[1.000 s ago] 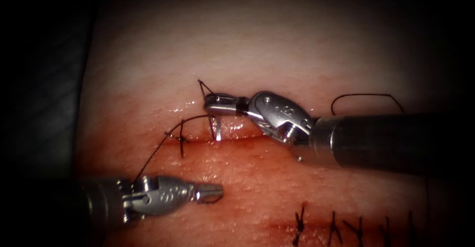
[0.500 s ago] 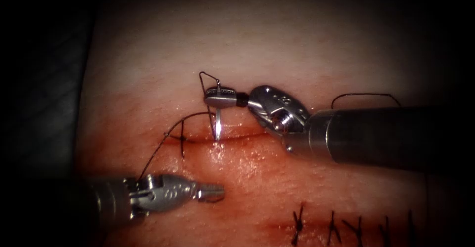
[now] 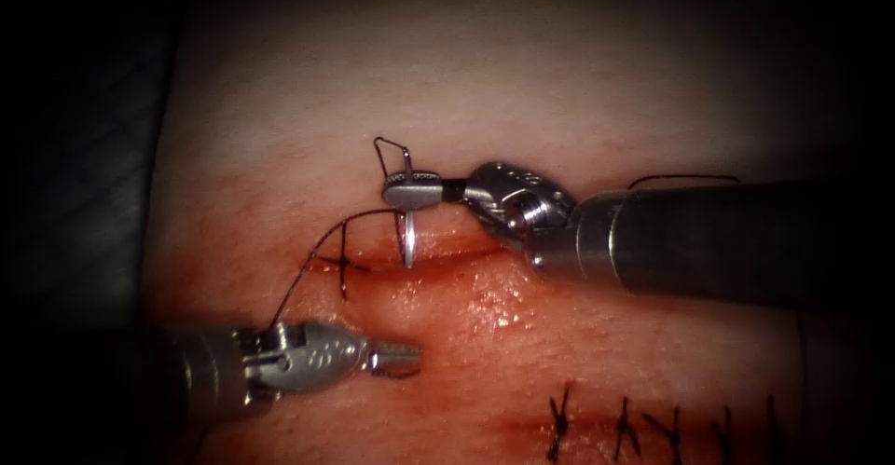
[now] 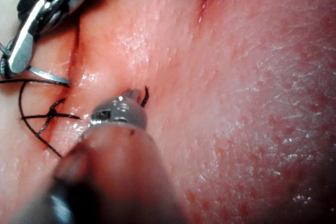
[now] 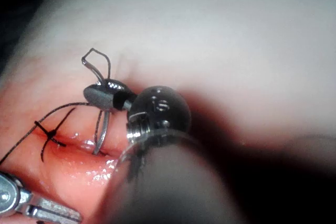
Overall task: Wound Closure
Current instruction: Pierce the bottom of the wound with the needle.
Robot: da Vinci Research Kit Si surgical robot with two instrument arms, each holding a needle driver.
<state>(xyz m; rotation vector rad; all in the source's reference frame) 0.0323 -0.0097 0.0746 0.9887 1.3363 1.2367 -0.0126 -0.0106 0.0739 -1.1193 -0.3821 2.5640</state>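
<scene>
Nearest the viewer, below the cut [image 3: 447, 258], a row of finished stitches [image 3: 653, 425] is seen along a second closed wound in the tissue [image 3: 485, 83], so that part of the work is judged complete. Just above and left of that row, the left tool [image 3: 399, 361] is laid low over the tissue on the near side of the cut, its shaft entering from the left and its tip aimed to the right. Its jaws are held nearly together, and a small dark curl of thread seems to be pinched at the tip; in the left wrist view the same curl is seen at the left tool [image 4: 137, 96].

At the cut itself, one stitch [image 3: 342, 262] with its knot is already placed near the left end. The rest of the cut, to the right of that stitch, is not yet closed.

Just right of the stitch, the needle [image 3: 408, 241] is held upright with its point at the cut's far lip; whether it has entered cannot be told. It is clamped by the right tool [image 3: 410, 190] close to its thread end, the jaws closed on it and the wrist bent leftward from a shaft lying across from the right. The thread [image 3: 308, 274] is run from the needle's rear, looped above the jaws, down past the stitch.
</scene>
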